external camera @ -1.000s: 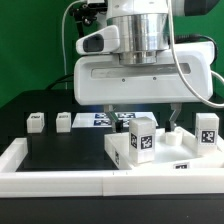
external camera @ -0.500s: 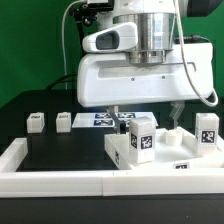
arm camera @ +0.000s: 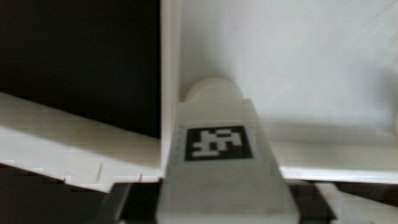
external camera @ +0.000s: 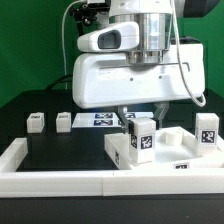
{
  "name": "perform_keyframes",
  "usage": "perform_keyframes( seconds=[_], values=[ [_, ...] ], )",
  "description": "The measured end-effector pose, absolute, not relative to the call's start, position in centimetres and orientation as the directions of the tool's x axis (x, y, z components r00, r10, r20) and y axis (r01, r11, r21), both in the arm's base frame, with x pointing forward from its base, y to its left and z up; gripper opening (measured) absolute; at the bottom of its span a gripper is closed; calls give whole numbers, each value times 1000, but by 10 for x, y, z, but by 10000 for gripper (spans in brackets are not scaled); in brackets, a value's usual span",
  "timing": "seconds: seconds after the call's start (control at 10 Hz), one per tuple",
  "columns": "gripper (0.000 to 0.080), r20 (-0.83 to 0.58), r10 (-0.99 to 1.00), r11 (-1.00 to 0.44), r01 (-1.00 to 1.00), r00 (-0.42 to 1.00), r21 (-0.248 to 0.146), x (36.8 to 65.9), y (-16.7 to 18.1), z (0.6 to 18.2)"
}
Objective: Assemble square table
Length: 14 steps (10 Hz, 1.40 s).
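Note:
The white square tabletop (external camera: 172, 152) lies at the front on the exterior view's right, and it fills much of the wrist view (arm camera: 302, 60). A tagged leg (external camera: 141, 136) stands on its near-left corner and another leg (external camera: 207, 129) on its right corner. Two more legs (external camera: 35, 122) (external camera: 64, 120) lie on the black surface at the left. My gripper (external camera: 143, 110) hangs just above and behind the near-left leg. In the wrist view a tagged leg (arm camera: 217, 140) runs between the jaws of my gripper (arm camera: 217, 205). The jaws stand either side of it, with no gap showing on either side.
The marker board (external camera: 103, 118) lies flat behind the tabletop under the hand. A long white rim (external camera: 60, 180) borders the black surface at the front and left. A green wall stands behind the arm.
The two fingers have drawn closer together around the leg. The hand has barely shifted. The legs and tabletop have not moved.

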<state>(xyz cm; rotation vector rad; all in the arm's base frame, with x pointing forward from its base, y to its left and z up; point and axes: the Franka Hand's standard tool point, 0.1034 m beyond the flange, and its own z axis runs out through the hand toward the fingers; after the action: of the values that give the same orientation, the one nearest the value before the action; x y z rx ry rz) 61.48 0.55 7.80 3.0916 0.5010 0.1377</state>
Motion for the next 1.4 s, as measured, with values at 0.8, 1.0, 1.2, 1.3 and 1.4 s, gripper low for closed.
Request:
perform_keyframes(
  seconds=[0.8,1.0,1.2,1.3,1.4],
  values=[
    [291,97,-110,-994,-107,989,-27,616,5,77],
    [291,93,-327,-945,-324,940,-52,616,5,76],
    [291,83,-565,-825,-562,821,-66,616,5,76],
    [291,83,-640,-769,-636,764,-64,616,6,76],
    [292,80,-740,-673,-737,668,-66,615,7,76]
  ],
)
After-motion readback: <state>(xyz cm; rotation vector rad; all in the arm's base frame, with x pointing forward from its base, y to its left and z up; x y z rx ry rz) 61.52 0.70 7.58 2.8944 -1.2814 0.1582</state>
